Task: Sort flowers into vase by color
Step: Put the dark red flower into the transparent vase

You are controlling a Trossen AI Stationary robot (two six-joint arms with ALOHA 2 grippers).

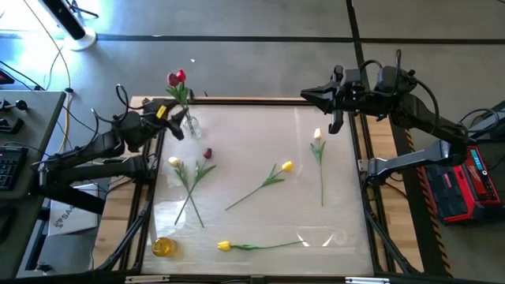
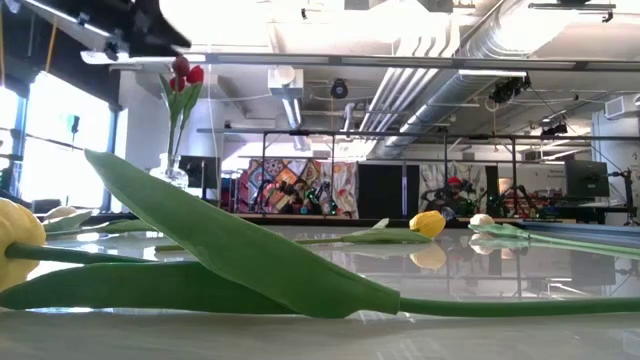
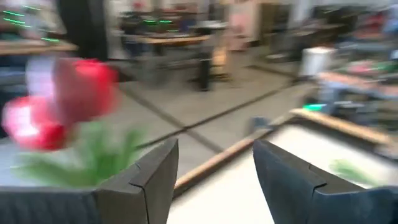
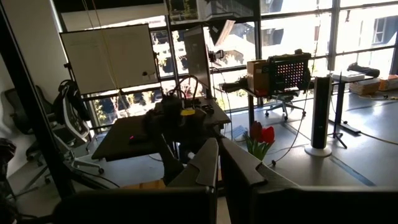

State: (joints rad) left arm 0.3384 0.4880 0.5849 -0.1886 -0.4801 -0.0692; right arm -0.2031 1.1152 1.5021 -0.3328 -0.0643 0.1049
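Two red flowers [image 1: 177, 77] already stand in the clear vase [image 1: 190, 125] at the far left corner of the counter [image 1: 347, 197]. Your left gripper [image 1: 177, 126] is right beside that vase, and its fingers [image 3: 152, 180] are spread apart with nothing between them. Your right gripper [image 1: 306, 95] waits up over the far right edge of the counter. Its fingers [image 4: 205, 167] are pressed together and hold nothing.

Five flowers are still lying flat. A cream flower [image 1: 174, 162] and a dark maroon flower [image 1: 207, 153] lie near the vase with their stems crossed. A yellow flower [image 1: 286, 166] lies in the middle. A second cream flower [image 1: 318, 135] lies nearer the right side, with its stem pointing toward the front. One more yellow flower [image 1: 224, 246] lies along the front edge. A small yellow jar [image 1: 163, 247] sits at the front left corner.

You should think of these flowers as very light and bendy. The stems look thin and long, so they will likely flop if you grab them at one end. The heads look soft and could get squashed. I think you should pinch a stem near its middle, away from the leaves. The counter looks shiny, so a stem may slide when you push on it. The crossed pair may drag each other when you lift one.
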